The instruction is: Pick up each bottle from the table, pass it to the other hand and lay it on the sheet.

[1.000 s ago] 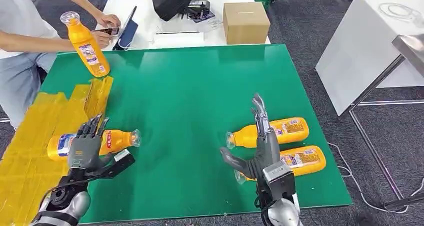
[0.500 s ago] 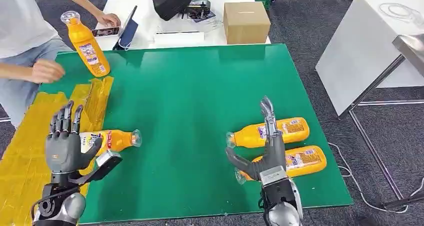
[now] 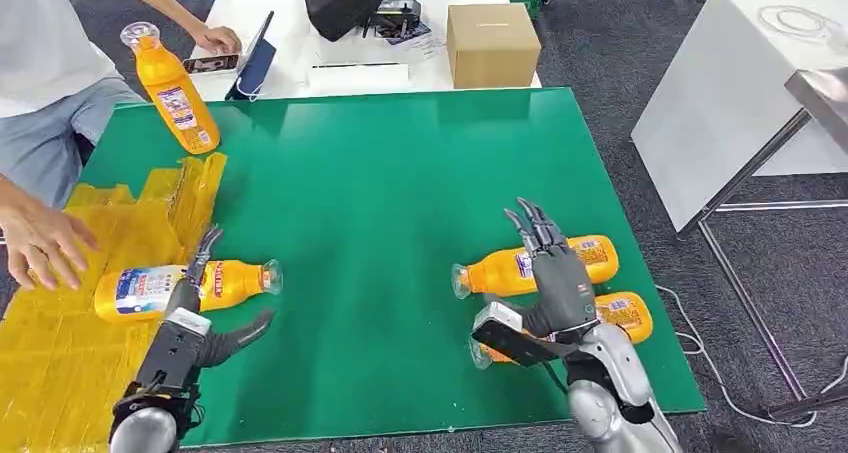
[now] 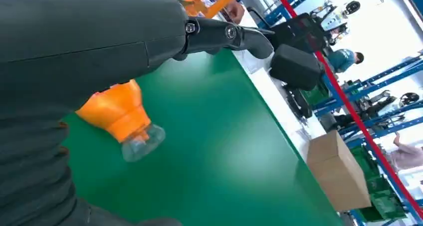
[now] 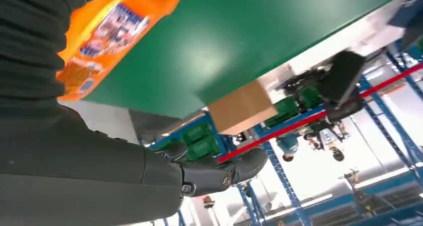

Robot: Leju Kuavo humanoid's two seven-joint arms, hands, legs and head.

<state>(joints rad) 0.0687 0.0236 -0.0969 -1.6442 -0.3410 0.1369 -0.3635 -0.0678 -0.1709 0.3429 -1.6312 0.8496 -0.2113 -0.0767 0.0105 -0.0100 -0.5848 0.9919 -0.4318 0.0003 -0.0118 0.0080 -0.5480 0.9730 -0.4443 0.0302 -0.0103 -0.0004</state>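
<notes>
Head view: right hand (image 3: 560,278), fingers spread and holding nothing, hovers over two orange plastic juice bottles (image 3: 535,265) lying crosswise, caps pointing left.

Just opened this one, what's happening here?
A humanoid robot is moving orange juice bottles across a green table onto a yellow sheet. One bottle lies at the sheet's edge beside the empty left hand. The right hand hovers over two lying bottles. A person's hand reaches over the sheet.
</notes>
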